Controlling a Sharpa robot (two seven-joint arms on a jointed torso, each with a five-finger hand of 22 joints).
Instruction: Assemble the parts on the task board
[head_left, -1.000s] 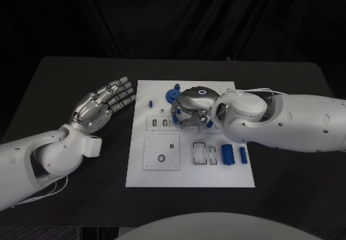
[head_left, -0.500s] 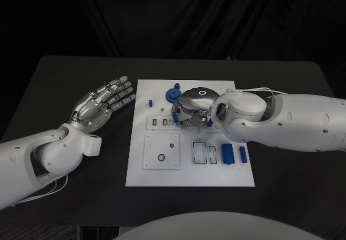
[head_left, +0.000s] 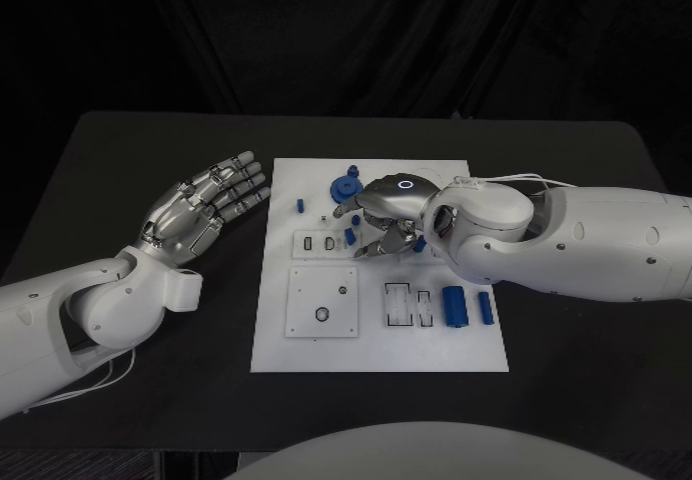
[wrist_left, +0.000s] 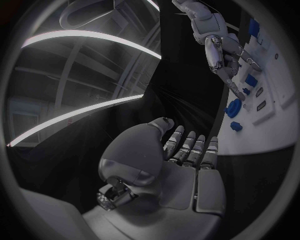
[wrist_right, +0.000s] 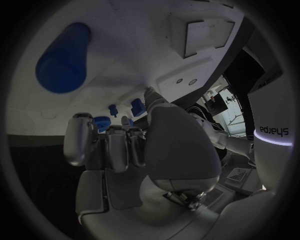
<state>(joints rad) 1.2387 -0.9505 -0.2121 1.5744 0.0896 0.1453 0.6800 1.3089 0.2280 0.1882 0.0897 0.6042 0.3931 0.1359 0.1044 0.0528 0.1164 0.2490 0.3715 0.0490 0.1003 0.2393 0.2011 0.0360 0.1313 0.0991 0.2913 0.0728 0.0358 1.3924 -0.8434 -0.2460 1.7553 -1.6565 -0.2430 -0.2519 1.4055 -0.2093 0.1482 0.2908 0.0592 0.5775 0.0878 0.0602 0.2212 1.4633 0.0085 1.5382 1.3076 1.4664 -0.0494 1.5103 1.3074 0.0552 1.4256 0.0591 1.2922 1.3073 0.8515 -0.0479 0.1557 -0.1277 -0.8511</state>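
- My left hand (head_left: 202, 208) lies over the black worktop (head_left: 130, 170) just beside the left edge of the task board (head_left: 378, 345), palm sideways, fingers spread and straight, holding nothing.
- From my left wrist I see that hand's (wrist_left: 178, 165) fingers reaching toward the board's edge (wrist_left: 262, 135), apart from it.
- My right hand (head_left: 381, 218) is over the upper middle of the board, fingers curled downward among the small blue parts there.
- I cannot see my right hand grip anything: its thumb and index fingertip are spread apart, with a small blue part (head_left: 351, 236) standing free between them.
- From my right wrist the hand (wrist_right: 134, 155) has its fingers bent toward the white board (wrist_right: 125, 65), with small blue parts (wrist_right: 136, 107) just past the fingertips.
- A blue gear-shaped part (head_left: 346, 188) stands on the board just beside my right hand, toward the far edge.
- A small blue peg (head_left: 302, 207) stands near the board's left edge, well apart from my right hand.
- Two blue bars (head_left: 456, 308) lie side by side on the right part of the board, under my right forearm, next to outlined rectangular slots (head_left: 400, 305).
- A square white plate (head_left: 325, 303) with two small holes sits on the left part of the board, nearer to me.
- The large blue cylinder (wrist_right: 62, 57) looms close in my right wrist view, lying on the board.
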